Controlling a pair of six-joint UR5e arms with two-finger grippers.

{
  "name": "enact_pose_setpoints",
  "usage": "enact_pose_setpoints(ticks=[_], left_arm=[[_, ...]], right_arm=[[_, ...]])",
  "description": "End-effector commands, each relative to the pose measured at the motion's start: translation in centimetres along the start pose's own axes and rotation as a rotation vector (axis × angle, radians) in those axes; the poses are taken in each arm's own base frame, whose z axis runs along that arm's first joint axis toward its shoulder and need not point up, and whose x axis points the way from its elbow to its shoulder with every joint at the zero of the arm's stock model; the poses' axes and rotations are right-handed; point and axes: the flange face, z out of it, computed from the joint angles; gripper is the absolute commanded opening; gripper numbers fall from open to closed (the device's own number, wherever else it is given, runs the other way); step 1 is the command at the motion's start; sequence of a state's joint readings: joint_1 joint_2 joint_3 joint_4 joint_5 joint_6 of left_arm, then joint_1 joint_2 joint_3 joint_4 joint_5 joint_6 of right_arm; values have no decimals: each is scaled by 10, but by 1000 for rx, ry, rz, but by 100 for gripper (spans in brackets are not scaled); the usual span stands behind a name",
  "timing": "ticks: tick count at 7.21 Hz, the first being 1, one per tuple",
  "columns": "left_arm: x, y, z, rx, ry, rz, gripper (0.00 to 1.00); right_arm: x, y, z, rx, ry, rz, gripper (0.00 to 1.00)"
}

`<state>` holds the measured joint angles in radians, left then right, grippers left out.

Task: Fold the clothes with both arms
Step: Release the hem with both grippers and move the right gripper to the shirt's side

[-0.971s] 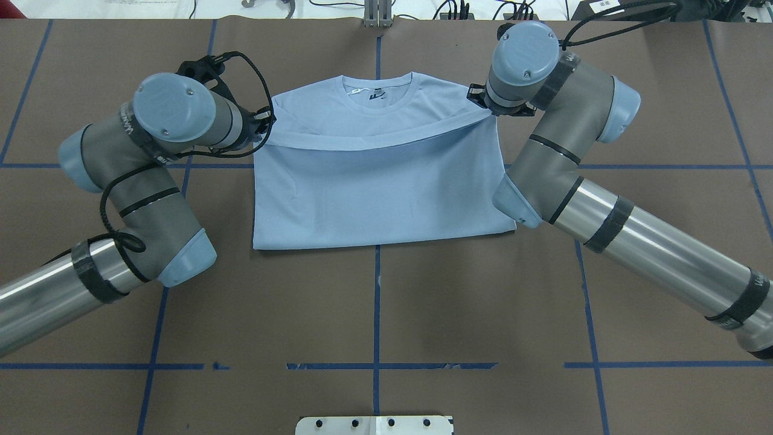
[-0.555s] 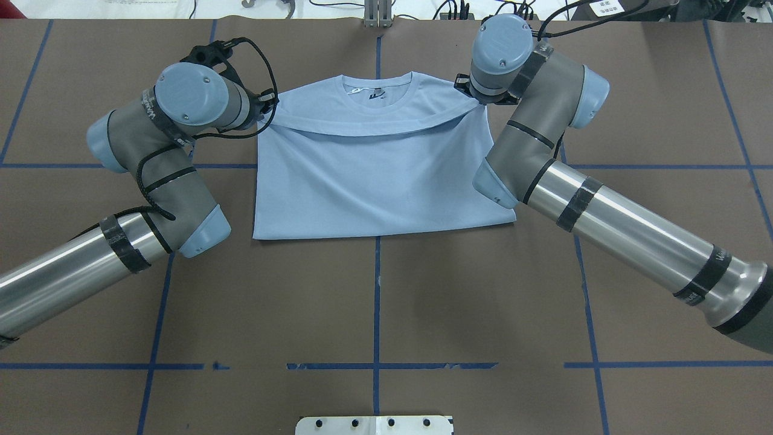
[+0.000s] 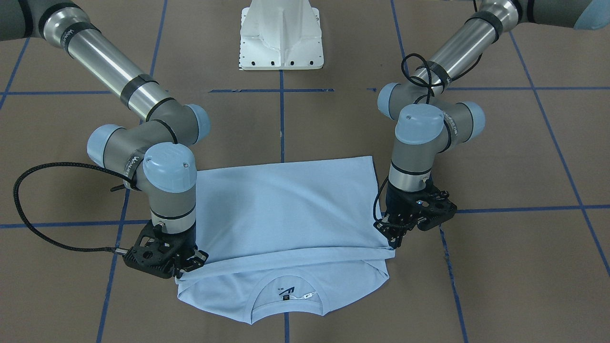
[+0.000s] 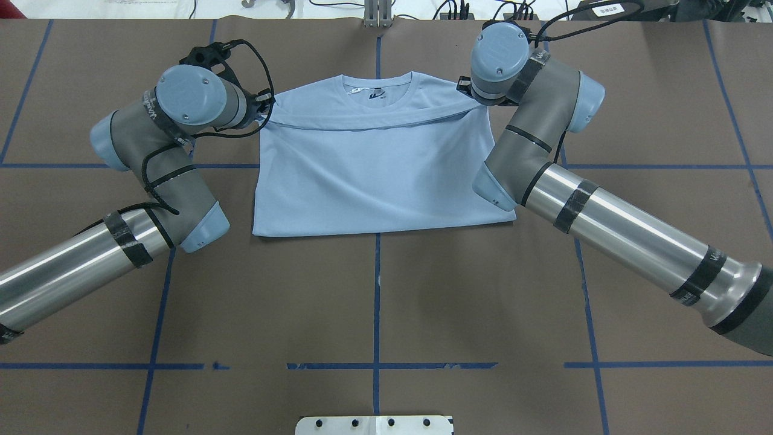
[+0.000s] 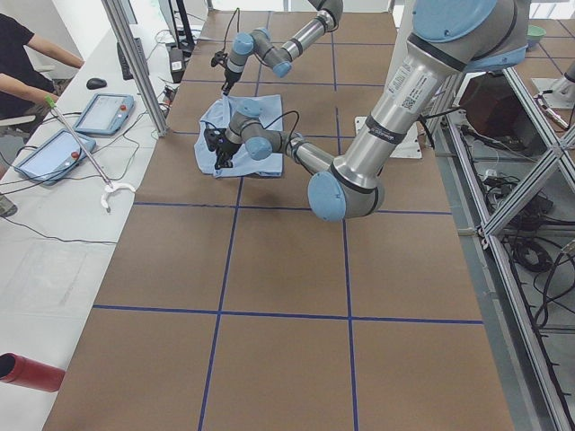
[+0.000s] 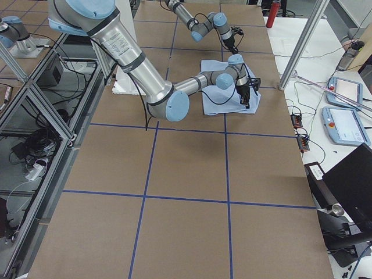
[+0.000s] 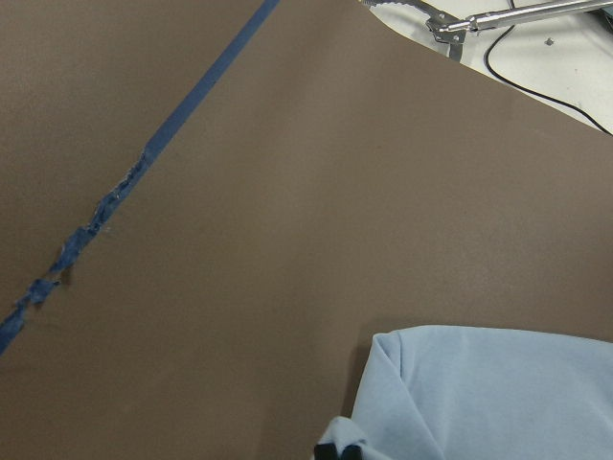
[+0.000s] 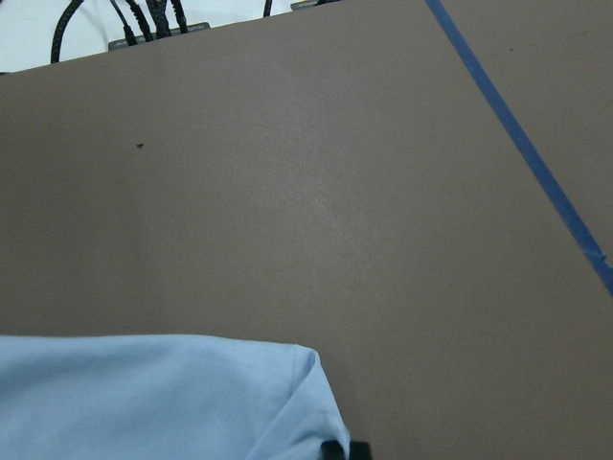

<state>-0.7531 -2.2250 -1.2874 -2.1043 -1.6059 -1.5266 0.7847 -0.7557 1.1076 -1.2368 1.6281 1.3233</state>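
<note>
Blue T-shirt (image 4: pixel 374 175): front mostly hidden under folded-up lower half, hem near collar; L gripper (image 3: pixel 393 240) & R gripper (image 3: pixel 192 261) each clamp a hem corner

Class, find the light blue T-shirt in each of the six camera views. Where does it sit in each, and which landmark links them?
Front-facing: T-shirt lower centre, collar nearest the bottom edge.
Overhead: T-shirt upper centre, collar on top.
Exterior left: T-shirt upper, left of centre, small.
Exterior right: T-shirt upper, right of centre, small.
Left wrist: T-shirt bottom right.
Right wrist: T-shirt bottom left.
Landmark: blue tape lines on the table.
</note>
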Motion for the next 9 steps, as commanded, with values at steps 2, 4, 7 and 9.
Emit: enact_pose_setpoints(ticks=[2,4,7,9], left_arm=[[3,-1,-3,0,13,12,33],[16,-6,-29,1,89,14,33],[14,-2,-63,-38,158,17,34],[15,0,-64,-38,156,20,34]], right_arm=[[12,7,9,3,-16,3,36],[15,5,-4,4,-77,10,55],[91,74,-67,-164,-210,165,70],[112,145,-74,-221,-204,218,71]])
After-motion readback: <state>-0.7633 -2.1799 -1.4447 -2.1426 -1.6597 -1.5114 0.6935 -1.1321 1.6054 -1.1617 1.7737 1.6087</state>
